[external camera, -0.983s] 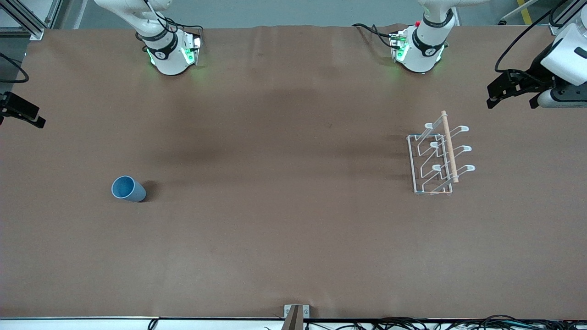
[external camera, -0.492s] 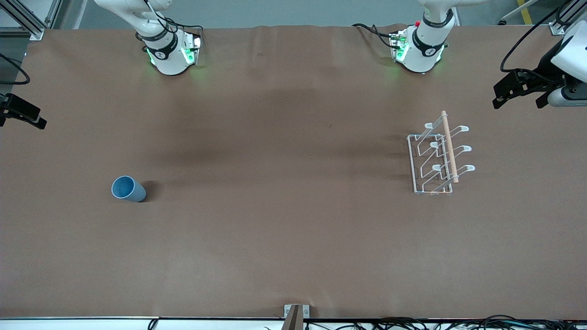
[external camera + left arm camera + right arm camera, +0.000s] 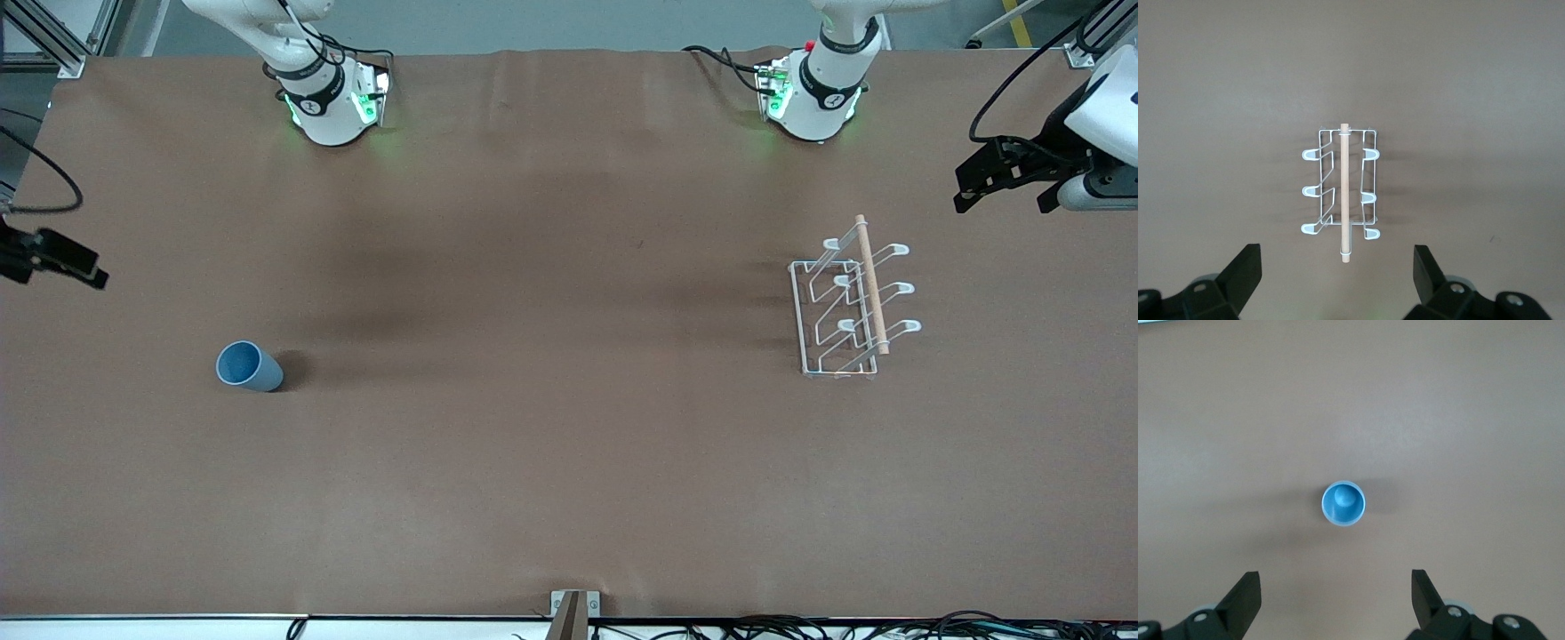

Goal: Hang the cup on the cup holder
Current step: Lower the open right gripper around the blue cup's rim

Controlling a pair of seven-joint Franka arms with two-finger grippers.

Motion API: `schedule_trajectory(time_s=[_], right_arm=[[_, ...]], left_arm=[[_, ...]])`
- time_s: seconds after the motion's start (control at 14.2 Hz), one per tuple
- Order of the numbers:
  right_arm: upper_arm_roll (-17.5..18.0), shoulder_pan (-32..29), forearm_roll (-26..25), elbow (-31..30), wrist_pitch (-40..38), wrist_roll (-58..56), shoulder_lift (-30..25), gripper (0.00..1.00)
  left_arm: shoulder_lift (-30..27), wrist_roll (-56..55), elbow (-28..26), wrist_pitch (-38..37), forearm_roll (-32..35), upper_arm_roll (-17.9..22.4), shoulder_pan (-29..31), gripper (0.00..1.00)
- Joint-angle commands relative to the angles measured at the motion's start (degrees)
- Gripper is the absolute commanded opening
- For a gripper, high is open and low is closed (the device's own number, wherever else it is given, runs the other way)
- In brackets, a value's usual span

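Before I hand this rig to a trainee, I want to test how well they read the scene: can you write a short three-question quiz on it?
1. True or false: the cup already hangs on the holder.
2. Which gripper has the cup in its wrist view? A) left gripper B) right gripper
3. Fill in: the cup stands upright on the table toward the ___ arm's end.

Key: 1 false: it stands on the table, apart from the holder. 2 B: the left wrist view shows the holder instead; both grippers are open and empty. 3 right.
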Motion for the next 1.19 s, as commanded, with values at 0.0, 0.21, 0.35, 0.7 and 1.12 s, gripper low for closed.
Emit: schedule_trajectory(time_s=[0.0, 0.21, 0.35, 0.7, 1.12], right_arm=[[0.12, -0.79, 0.70, -4.74, 7.79, -0.09, 3.14, 1.00], [0.12, -0.87, 0.70, -4.75, 11.83, 0.09, 9.73, 1.00], [0.12, -1.40, 0.70, -4.66, 15.17, 0.18, 14.13, 1.00], [0.12, -2.28, 0.78, -7.11, 15.80, -0.08, 17.41, 0.99], [0.30, -2.64, 0.78, -12.21, 16.07, -0.52, 17.67, 0.97]], left_arm=[[0.82, 0.92, 1.60, -0.67, 1.02, -0.21, 0.33, 1.00], [0.90, 0.92, 1.60, -0.67, 0.50, -0.21, 0.25, 1.00], [1.25, 0.74, 1.69, -0.67, 0.41, -0.30, 0.07, 1.00], [1.43, 0.66, 1.69, -0.67, 0.14, -0.30, -0.02, 1.00], [1.34, 0.83, 1.60, -0.67, 0.14, -0.30, 0.07, 1.00]])
